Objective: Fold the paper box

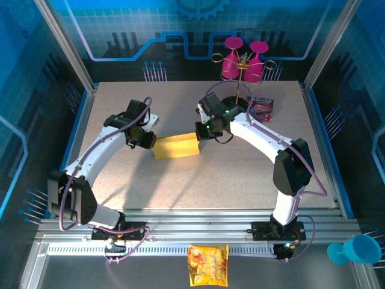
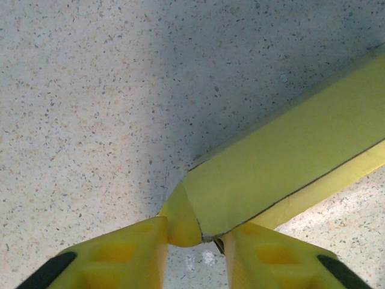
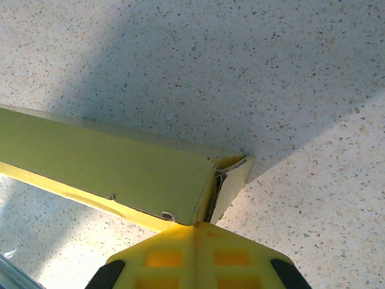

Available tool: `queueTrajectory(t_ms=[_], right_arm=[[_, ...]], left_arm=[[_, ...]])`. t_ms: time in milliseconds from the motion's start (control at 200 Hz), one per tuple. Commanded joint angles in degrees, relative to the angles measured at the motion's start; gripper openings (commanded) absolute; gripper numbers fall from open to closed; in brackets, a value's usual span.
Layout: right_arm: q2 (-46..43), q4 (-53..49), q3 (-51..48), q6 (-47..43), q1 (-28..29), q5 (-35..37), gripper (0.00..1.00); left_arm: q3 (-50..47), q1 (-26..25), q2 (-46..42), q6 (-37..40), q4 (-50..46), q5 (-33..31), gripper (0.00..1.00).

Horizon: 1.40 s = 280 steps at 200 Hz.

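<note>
The paper box (image 1: 175, 146), golden-yellow, is held up above mid-table between both arms. My left gripper (image 1: 151, 142) is at its left end. In the left wrist view a rounded end flap (image 2: 180, 220) of the paper box (image 2: 283, 162) lies between the two yellow fingers, but the left gripper (image 2: 195, 238) is not yet shut on it. My right gripper (image 1: 200, 133) is at the box's right end. In the right wrist view the right gripper (image 3: 195, 227) is shut, fingers together, tips against the paper box (image 3: 108, 168) where a side flap (image 3: 231, 180) stands ajar.
A gold stand with pink cups (image 1: 243, 63) rises at the back right, with a small printed packet (image 1: 261, 107) beside it. An orange snack bag (image 1: 208, 265) lies on the near rail. A blue cup (image 1: 355, 250) sits at the lower right corner.
</note>
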Motion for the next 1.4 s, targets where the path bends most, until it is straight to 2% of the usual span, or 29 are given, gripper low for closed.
queueTrajectory(t_ms=[0, 110, 565, 825, 1396], right_arm=[[0.70, -1.75, 1.96, 0.14, -0.54, -1.06, 0.00], [0.99, -1.96, 2.25, 0.14, -0.58, -1.32, 0.00], [1.84, -3.28, 3.73, -0.16, -0.88, -2.26, 0.00], [3.44, -5.03, 5.93, -0.25, -0.89, -2.73, 0.00], [5.66, -7.37, 9.04, 0.14, -0.89, -4.30, 0.00]], left_arm=[[1.75, -0.42, 0.37, -0.28, 0.15, -0.61, 0.27], [1.89, -0.42, 0.53, -0.53, 0.09, -0.50, 0.25], [3.35, -0.42, 0.64, -1.15, -1.32, 0.19, 0.03], [5.06, -0.42, 1.91, -3.11, -5.81, 3.14, 0.00], [15.33, -0.33, 9.03, -13.87, -18.90, 10.43, 0.00]])
